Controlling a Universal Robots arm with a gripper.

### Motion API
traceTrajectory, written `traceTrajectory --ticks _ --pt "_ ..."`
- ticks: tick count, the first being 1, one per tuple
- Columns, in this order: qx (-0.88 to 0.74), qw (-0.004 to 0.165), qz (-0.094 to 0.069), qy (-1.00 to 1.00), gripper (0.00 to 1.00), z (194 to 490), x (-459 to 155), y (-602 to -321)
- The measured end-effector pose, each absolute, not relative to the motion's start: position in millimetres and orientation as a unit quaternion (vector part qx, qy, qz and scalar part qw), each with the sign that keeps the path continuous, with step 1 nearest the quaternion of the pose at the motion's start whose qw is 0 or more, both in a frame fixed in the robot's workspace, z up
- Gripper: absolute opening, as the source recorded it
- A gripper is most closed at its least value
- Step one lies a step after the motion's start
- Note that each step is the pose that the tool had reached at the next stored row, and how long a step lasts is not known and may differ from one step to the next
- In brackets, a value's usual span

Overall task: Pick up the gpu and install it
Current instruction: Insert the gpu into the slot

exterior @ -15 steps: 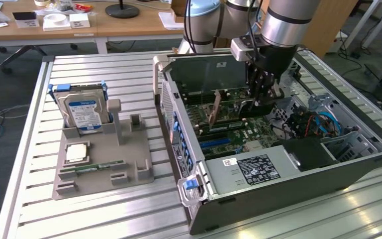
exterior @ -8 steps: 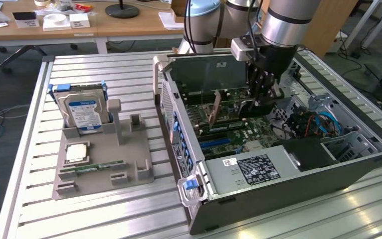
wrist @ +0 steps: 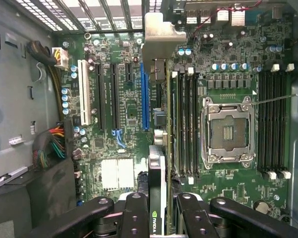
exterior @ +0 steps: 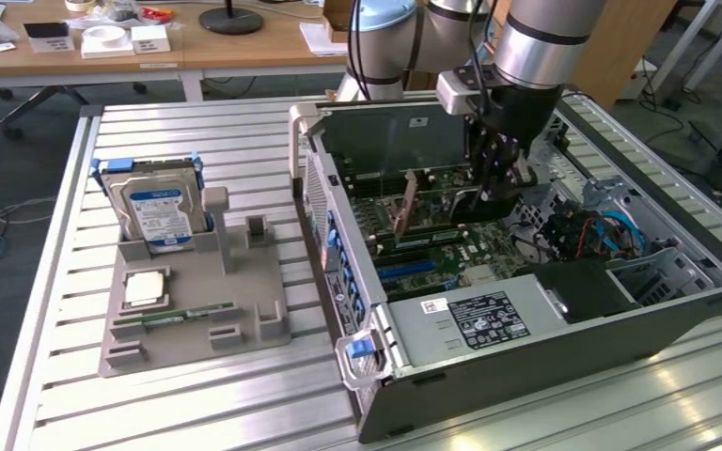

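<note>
The gpu (wrist: 159,168) shows edge-on in the wrist view, a thin card with a silver end bracket (wrist: 161,34) at its far end and a green logo near my fingers. My gripper (wrist: 161,218) is shut on it, one black finger (wrist: 134,213) on each side. The card hangs above the motherboard, beside the long blue slot (wrist: 145,99); I cannot tell whether it touches the board. In the exterior view my gripper (exterior: 493,193) reaches down into the open computer case (exterior: 525,376), with the gpu (exterior: 443,202) upright on the exterior view's left of it.
A grey parts tray (exterior: 255,282) sits on the slatted table at the exterior view's left, holding a hard drive (exterior: 158,211), a processor chip (exterior: 146,287) and a green memory stick (exterior: 185,315). Near the card are memory slots (wrist: 186,124), the processor socket (wrist: 227,130) and cable bundles (wrist: 52,144).
</note>
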State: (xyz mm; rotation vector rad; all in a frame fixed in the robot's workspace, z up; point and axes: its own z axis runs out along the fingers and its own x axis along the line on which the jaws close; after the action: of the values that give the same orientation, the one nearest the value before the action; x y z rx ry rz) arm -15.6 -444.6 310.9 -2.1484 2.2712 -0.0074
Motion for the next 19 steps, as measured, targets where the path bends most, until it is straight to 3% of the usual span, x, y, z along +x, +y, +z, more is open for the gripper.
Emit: traceTrajectory --ticks 19 --pt "-0.687 0.008 -0.002 0.726 0.27 304 -27 -444"
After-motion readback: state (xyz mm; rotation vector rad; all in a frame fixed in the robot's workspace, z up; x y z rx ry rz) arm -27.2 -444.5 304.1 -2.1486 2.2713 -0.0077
